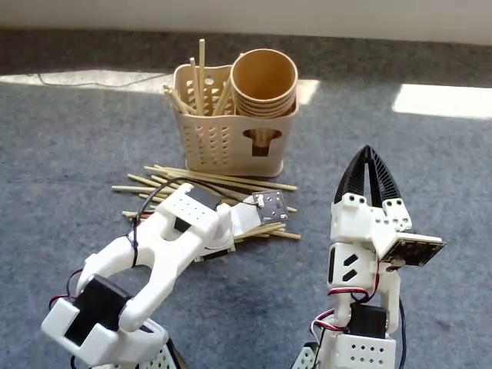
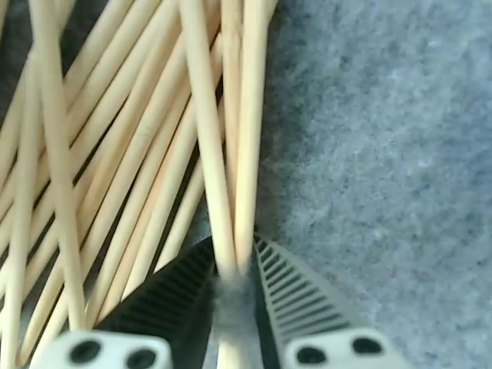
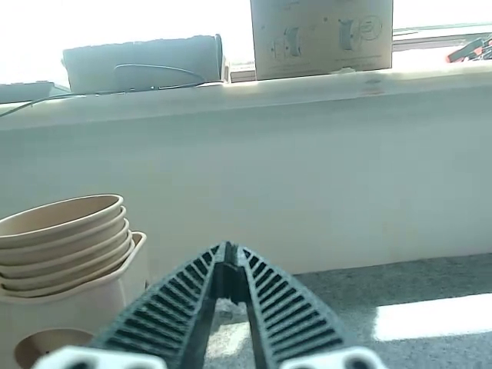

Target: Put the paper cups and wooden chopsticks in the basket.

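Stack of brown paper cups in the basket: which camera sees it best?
The high view. It looks down into the stack of brown paper cups and shows it standing in the beige plastic basket. The right wrist view catches its stacked rims from the side. The left wrist view faces pale wooden chopsticks instead.

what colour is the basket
Beige basket, with rows of small slots in its walls; it shows best in the high view.
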You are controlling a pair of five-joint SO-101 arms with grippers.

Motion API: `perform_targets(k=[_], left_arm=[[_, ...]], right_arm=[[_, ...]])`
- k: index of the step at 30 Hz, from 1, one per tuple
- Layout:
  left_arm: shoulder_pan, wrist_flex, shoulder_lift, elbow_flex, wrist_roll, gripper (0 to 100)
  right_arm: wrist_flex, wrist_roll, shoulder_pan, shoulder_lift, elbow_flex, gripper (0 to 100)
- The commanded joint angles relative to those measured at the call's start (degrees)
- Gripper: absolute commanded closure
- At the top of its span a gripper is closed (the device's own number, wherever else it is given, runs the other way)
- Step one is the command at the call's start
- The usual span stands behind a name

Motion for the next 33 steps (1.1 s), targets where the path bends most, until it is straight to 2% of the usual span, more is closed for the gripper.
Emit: perform_targets(k=[1, 7, 18, 33], left_arm=[[-0.1, -0.2, -0.5, -1.8, -0.4, 97], [-1.4, 1.1, -0.5, -1.9, -0.1, 87], [-2.4, 7.8, -0.5, -7.3, -0.4, 98], [-2.6, 8.1, -0.6, -7.4, -0.1, 99]], right_arm=[[-0.3, 0.4, 0.3, -1.0, 6.2, 99.2], [-0.3, 0.4, 0.3, -1.0, 6.2, 99.2], [-0.3, 0.5, 0.3, -1.0, 6.2, 99.2], [-0.3, 0.5, 0.3, -1.0, 6.2, 99.2]])
